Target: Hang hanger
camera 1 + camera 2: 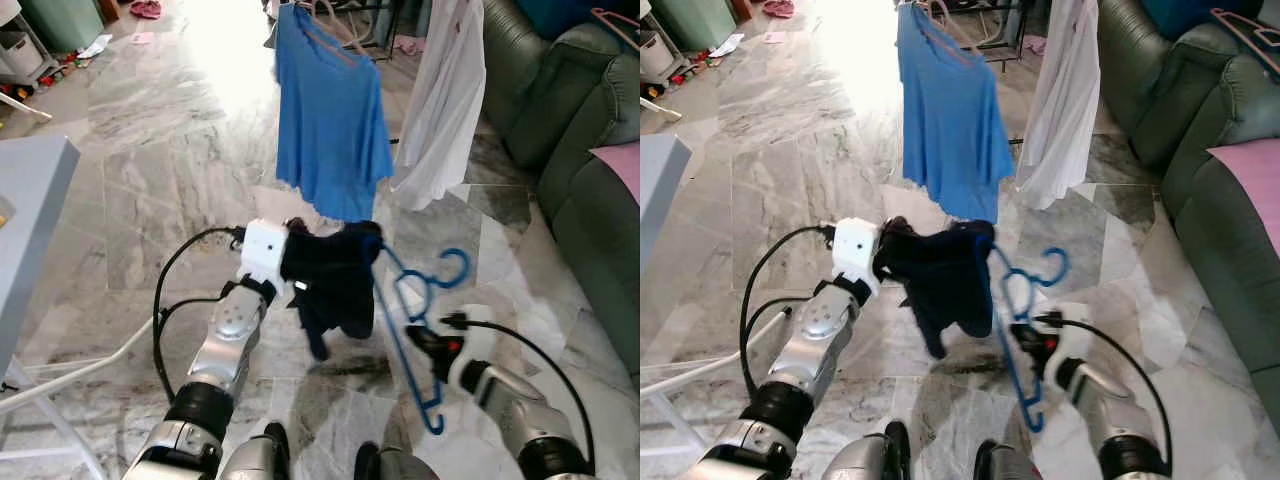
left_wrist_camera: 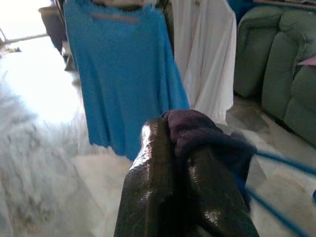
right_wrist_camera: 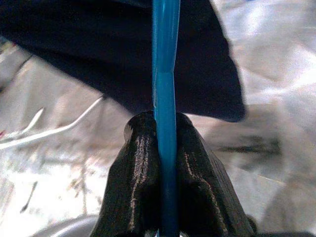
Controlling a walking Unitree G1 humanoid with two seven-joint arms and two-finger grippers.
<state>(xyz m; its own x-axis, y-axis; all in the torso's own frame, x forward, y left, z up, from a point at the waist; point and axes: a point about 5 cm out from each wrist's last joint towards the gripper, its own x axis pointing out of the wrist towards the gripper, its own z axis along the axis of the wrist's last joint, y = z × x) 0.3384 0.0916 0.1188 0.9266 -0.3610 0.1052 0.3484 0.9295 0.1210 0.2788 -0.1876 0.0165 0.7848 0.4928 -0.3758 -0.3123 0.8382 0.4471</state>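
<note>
Looking down from the head camera, the blue hanger [image 1: 420, 320] sits low between the two arms, tilted, hook up and curling to the right, with a dark garment [image 1: 335, 280] draped over its left end. The right pincer [image 1: 428, 345] grips the hanger partway down its frame while the left pincer [image 1: 295, 262] pinches the cloth bunch, which I'd guess is so the garment doesn't slide off on the way to the rack. Ahead hang a blue shirt [image 1: 330, 110] and a white shirt [image 1: 440, 100], so that's presumably where this goes; green sofa [image 1: 580, 150] off to the right. The left wrist view gives what the head view can't: both fingers [image 2: 148, 187] clamped tight on a fold of the dark cloth, blue hanger bar running off behind. The right wrist view settles the other side, fingers [image 3: 136, 182] squeezed flat against the blue bar, garment hanging just beyond, marble floor [image 3: 276, 74] below.
</note>
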